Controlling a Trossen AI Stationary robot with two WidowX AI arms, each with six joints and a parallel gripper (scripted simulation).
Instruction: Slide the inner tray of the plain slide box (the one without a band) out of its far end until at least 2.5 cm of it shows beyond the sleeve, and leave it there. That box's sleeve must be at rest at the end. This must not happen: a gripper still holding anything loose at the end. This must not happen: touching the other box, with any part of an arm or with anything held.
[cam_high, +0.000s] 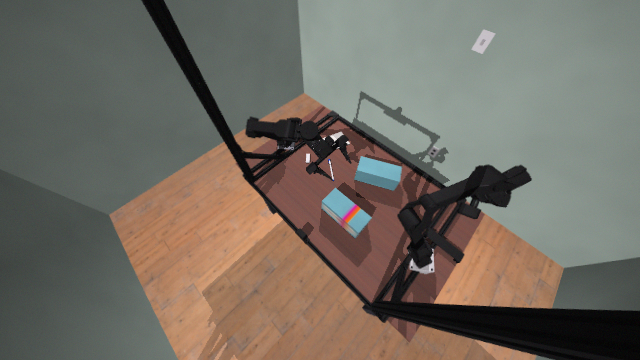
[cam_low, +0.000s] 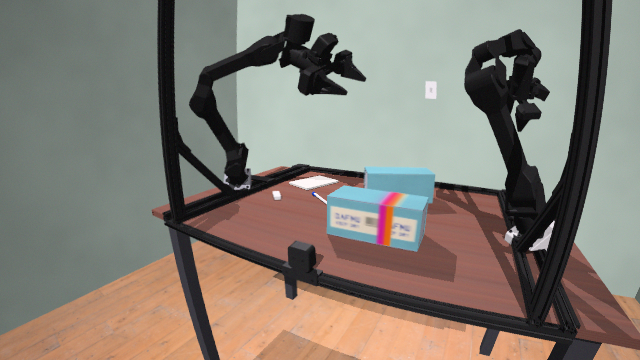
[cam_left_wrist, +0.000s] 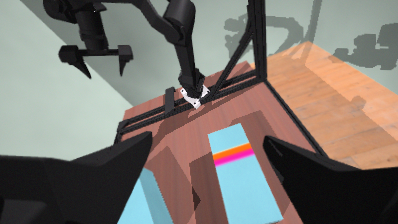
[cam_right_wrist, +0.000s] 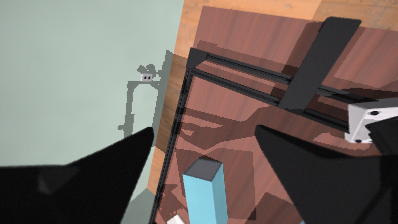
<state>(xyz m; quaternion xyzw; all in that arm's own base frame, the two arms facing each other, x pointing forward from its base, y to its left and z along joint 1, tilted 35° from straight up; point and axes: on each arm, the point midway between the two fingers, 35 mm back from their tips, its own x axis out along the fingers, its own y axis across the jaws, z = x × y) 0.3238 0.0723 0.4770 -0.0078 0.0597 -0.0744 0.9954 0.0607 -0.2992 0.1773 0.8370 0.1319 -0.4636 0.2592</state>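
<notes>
The plain light-blue slide box (cam_low: 400, 181) lies on the table behind the banded one. It also shows in the top view (cam_high: 378, 172), in the left wrist view (cam_left_wrist: 140, 200) and in the right wrist view (cam_right_wrist: 205, 195), where one end face looks dark grey. I cannot tell whether any tray sticks out. The banded box (cam_low: 377, 217) has a pink-orange stripe. My left gripper (cam_low: 352, 84) is open and empty, high above the table. My right gripper (cam_low: 530, 105) hangs open and empty, high near its own base, and also shows in the left wrist view (cam_left_wrist: 104, 70).
A white notepad (cam_low: 313, 182), a pen (cam_low: 319, 197) and a small white eraser (cam_low: 276, 195) lie near the left arm's base. Black frame posts (cam_low: 167, 110) ring the table. A small camera mount (cam_low: 301, 260) sits on the front rail.
</notes>
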